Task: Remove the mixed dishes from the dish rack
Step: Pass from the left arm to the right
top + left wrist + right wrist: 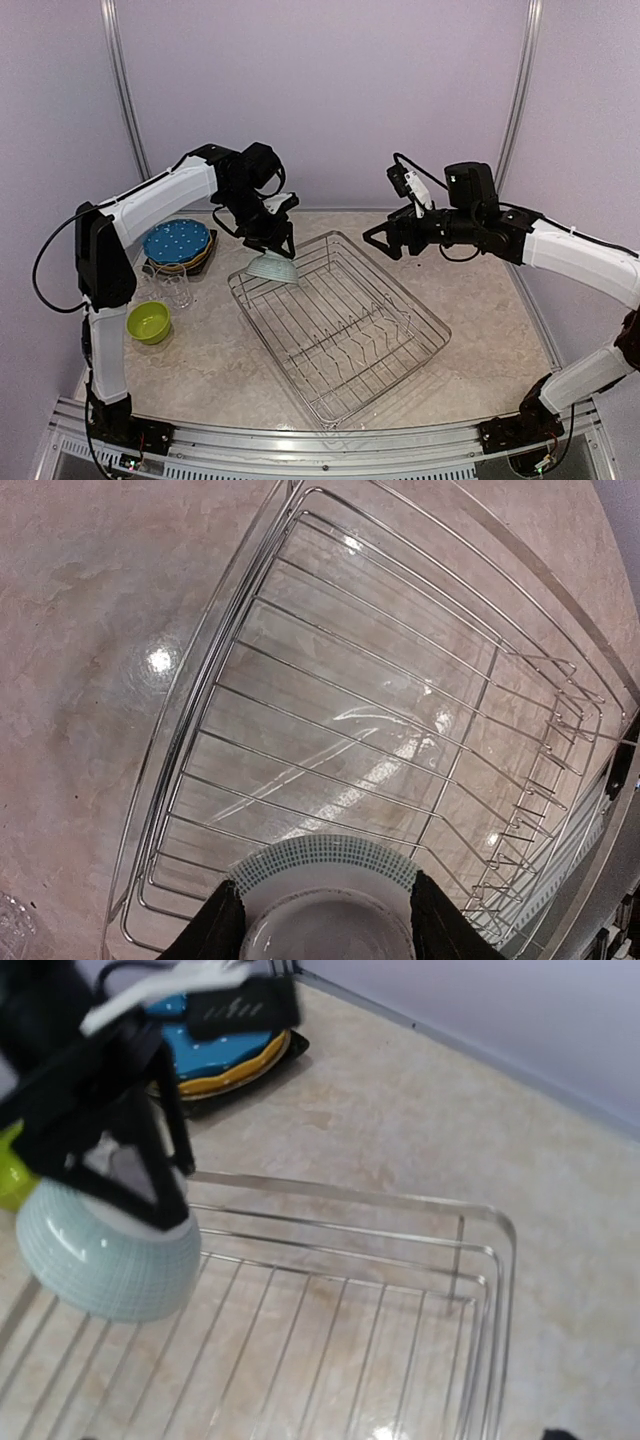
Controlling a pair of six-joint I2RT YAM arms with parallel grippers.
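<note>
My left gripper (pixel 272 250) is shut on the pale-blue bowl (pixel 272 268) and holds it above the far-left corner of the dish rack (pixel 392 380). In the left wrist view the bowl (pixel 325 900) sits between my two black fingers (pixel 215 925), with the rack's bare wires (pixel 200 660) below. The right wrist view shows that bowl (pixel 105 1250) and the left gripper (pixel 130 1160) over the rack's rim (pixel 350 1197). My right gripper (pixel 378 242) is open and empty, above the rack's far right side. No other dish shows in the rack.
A plate stack with the blue-dotted plate (pixel 177 243) on top stands far left, also in the right wrist view (pixel 215 1055). Two clear glasses (pixel 175 290) and the lime bowl (pixel 149 322) sit in front of it. A wall runs behind the table.
</note>
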